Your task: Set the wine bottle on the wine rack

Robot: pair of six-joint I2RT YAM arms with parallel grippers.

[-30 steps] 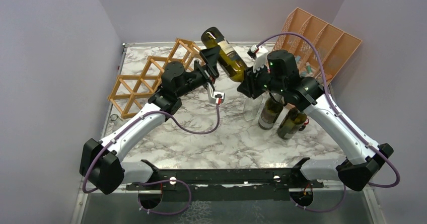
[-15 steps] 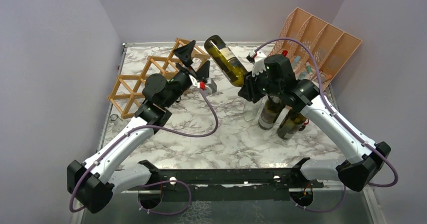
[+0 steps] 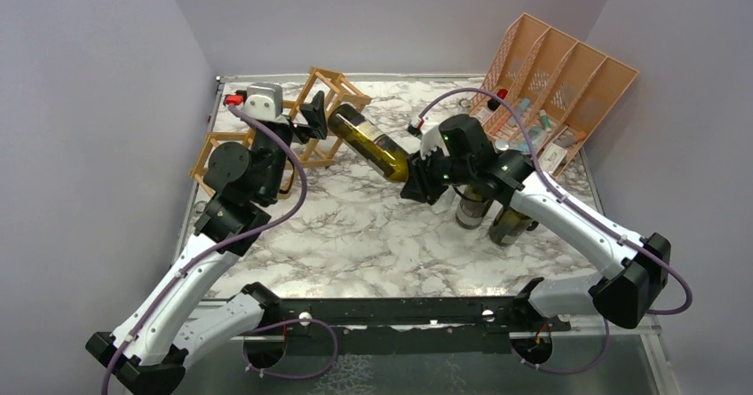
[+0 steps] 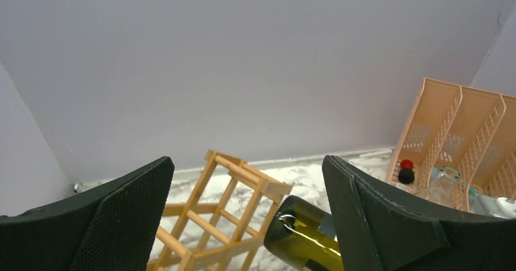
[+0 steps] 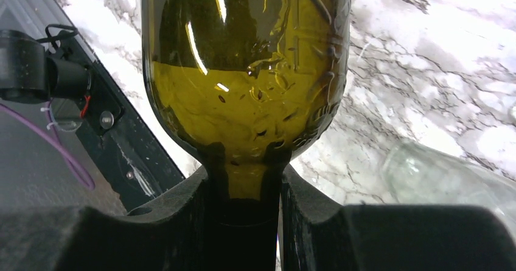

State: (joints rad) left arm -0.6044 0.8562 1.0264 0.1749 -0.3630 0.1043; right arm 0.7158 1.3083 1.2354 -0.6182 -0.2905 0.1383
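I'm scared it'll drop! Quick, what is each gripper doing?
Left gripper: jaws open, holding nothing.
Right gripper: shut on the wine bottle, at its neck.

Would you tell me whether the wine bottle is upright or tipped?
Tipped: the wine bottle is nearly sideways, neck in the right gripper, base toward the wine rack.

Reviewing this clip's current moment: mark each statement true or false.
1. The right pincer grips the wine bottle by its neck. True.
2. The left pincer is shut on the wine rack. False: it is open and holds nothing.
3. The wine bottle lies inside a cell of the wine rack. False: it is held tilted, its base close to the rack's end but in no cell.
4. Two dark bottles stand upright by the right arm. True.
5. The peach organizer sits at the table's far left. False: it is at the far right.
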